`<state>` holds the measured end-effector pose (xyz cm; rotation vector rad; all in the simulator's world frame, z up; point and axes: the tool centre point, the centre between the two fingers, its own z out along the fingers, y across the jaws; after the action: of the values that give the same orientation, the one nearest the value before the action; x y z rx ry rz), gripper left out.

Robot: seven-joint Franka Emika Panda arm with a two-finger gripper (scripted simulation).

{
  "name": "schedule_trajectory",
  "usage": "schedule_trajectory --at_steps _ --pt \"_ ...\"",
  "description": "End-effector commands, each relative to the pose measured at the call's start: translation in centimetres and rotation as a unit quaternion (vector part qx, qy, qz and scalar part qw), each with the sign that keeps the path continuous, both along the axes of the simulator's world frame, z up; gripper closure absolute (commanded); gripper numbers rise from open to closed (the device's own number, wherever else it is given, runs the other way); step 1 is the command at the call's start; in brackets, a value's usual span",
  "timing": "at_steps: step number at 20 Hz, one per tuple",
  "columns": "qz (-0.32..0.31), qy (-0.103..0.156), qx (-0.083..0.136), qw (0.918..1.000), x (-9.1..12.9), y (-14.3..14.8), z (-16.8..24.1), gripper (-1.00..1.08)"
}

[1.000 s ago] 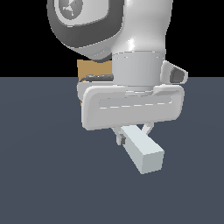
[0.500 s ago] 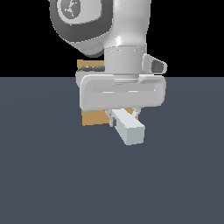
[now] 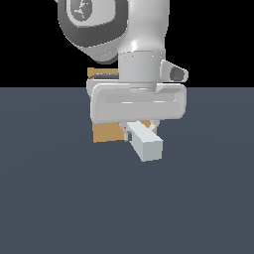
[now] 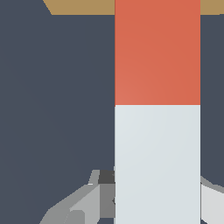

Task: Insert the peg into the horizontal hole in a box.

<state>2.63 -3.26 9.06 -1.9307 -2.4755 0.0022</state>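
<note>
The white arm hangs down over the dark slate bench (image 3: 49, 198), its wrist vertical and its broad hand turned flat-on to the exterior camera. The pincer (image 3: 139, 125) points straight down and pinches the peg (image 3: 145, 142) at its white-grey half, one finger pressed to each side of the bar. The peg lies level above the bench; in the exterior view only its white end shows, jutting toward the camera below the hand. The wrist view shows its orange-red half (image 4: 157, 52) pointing toward the tan-brown box (image 4: 78, 6), whose edge meets it at the frame's border. In the exterior view the box (image 3: 106, 133) stands behind the hand, mostly hidden; its hole cannot be seen. Beyond the bench's far edge everything is plain black.
</note>
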Motion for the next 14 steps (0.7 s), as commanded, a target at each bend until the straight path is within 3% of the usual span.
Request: schedule_trajectory --at_steps 1,8,14 --pt "0.000 -0.003 0.000 1.0000 0.2 0.0 0.3 1.08" --pt "0.000 -0.001 0.000 1.0000 -0.2 1.0 0.1 1.08" --pt "0.000 -0.002 0.000 1.0000 -1.3 4.9 0.2 1.08"
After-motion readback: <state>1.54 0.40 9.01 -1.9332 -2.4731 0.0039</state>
